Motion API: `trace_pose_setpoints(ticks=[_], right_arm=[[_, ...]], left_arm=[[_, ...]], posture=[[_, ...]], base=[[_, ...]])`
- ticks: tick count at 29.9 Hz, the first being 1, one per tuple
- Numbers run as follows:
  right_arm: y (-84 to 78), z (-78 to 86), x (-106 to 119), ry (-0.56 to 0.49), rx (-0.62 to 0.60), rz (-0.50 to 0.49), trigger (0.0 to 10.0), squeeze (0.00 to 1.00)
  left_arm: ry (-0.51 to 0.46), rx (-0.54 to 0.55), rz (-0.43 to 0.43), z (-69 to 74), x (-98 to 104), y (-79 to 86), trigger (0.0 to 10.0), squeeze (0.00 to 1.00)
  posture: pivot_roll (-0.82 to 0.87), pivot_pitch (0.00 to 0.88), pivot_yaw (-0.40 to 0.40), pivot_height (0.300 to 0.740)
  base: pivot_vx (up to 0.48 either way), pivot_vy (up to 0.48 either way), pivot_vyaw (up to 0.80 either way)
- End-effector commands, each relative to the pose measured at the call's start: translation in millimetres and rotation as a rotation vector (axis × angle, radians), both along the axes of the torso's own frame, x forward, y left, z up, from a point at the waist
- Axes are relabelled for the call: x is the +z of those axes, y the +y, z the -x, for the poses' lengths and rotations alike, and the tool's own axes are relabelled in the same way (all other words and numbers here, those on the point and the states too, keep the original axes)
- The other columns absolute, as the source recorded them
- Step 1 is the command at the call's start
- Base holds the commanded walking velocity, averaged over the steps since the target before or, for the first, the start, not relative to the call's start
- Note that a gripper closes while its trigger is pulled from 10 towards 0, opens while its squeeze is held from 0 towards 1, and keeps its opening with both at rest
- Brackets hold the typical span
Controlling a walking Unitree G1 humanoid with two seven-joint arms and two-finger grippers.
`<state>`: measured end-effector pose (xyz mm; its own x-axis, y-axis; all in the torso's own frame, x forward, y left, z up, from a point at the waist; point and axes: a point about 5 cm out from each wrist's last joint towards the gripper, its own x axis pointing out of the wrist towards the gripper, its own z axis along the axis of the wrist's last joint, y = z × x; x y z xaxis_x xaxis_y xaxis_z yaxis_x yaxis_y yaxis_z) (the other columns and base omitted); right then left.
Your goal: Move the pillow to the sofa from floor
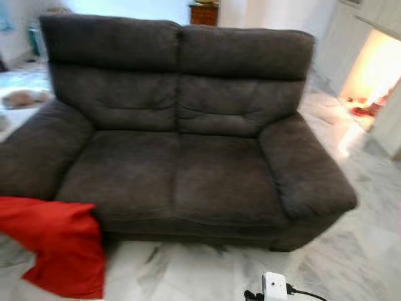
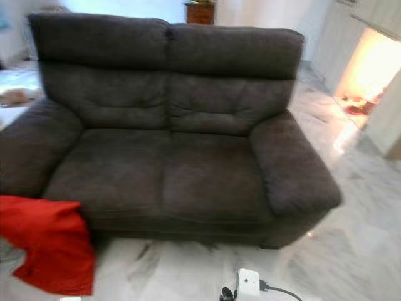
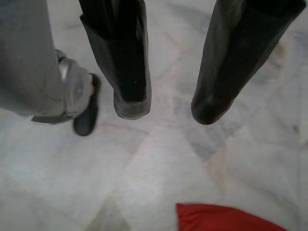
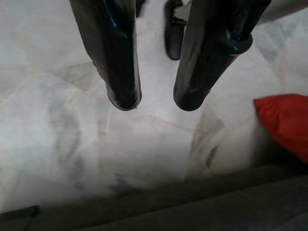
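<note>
A red pillow [image 1: 57,244] lies on the marble floor at the lower left, leaning against the front left corner of a dark grey two-seat sofa [image 1: 182,169]. A corner of the pillow [image 3: 226,219] appears below my left gripper [image 3: 166,108], which hangs open above the floor with nothing between its fingers. My right gripper [image 4: 155,103] is open too, over bare floor near the sofa's base, with the pillow [image 4: 284,122] off to one side.
A white box with a black cable [image 1: 276,287] is fixed to my own body, above the floor. My own grey leg and black foot stand close to my left gripper. A bright doorway [image 1: 376,75] opens at the right.
</note>
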<state>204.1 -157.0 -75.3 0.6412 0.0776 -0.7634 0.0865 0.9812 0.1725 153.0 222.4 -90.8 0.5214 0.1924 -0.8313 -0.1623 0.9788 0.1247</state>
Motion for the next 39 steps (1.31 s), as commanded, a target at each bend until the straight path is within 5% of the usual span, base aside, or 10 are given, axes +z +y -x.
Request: trace_pose_setpoints(ticks=[1,39], right_arm=[[-5.2,5.5,-2.8,0.019,-0.009,0.013,10.0,0.0],[-3.6,6.0,-3.2,0.024,-0.005,-0.003,10.0,0.0]], left_arm=[[0.019,0.01,0.018,4.7,-2.9,-4.2,10.0,0.0],[0.016,0.006,0.01,4.3,-2.6,-3.6,10.0,0.0]], posture=[[0.11,0.047,-0.006,0.74],[0.11,0.048,-0.002,0.74]], base=[[0.0,0.48,0.0],[0.0,0.436,0.0]])
